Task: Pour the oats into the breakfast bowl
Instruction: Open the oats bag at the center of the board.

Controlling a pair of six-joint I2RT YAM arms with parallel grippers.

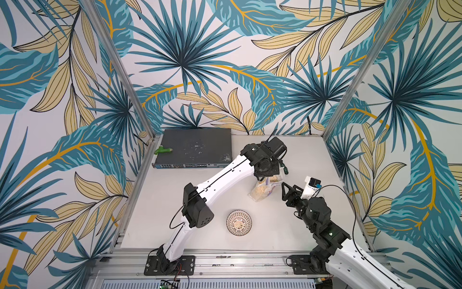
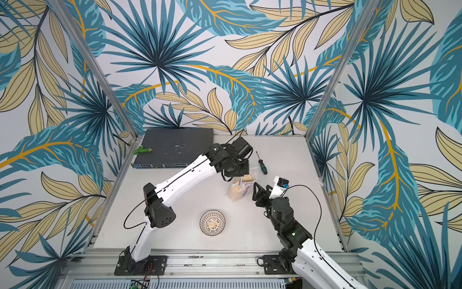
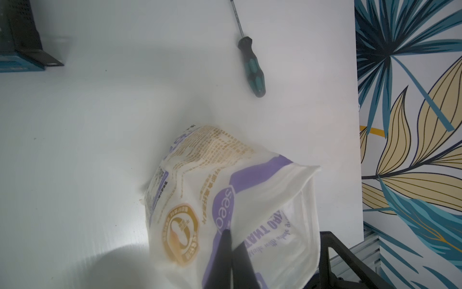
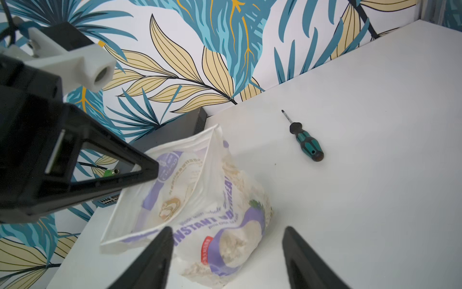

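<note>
At 1 o'clock from the bowl, your oats bag stands on the table, long axis near upright, open mouth up, leaning toward 1 o'clock. Left gripper reaches down, clenched on its rim. Right gripper, just beside at 3 o'clock, fingers released.

A dark grey network switch lay flat in the far left corner of the white table, its row of ports facing the near edge and its top scuffed with pale marks. A small green fitting with a metal tip rested on the switch's top, near its left end. A screwdriver with a green-and-black handle lay on the table toward the far edge, right of the middle, well apart from the switch, its shaft pointing to the far edge. Leaf-patterned walls enclosed the table on three sides.
</note>
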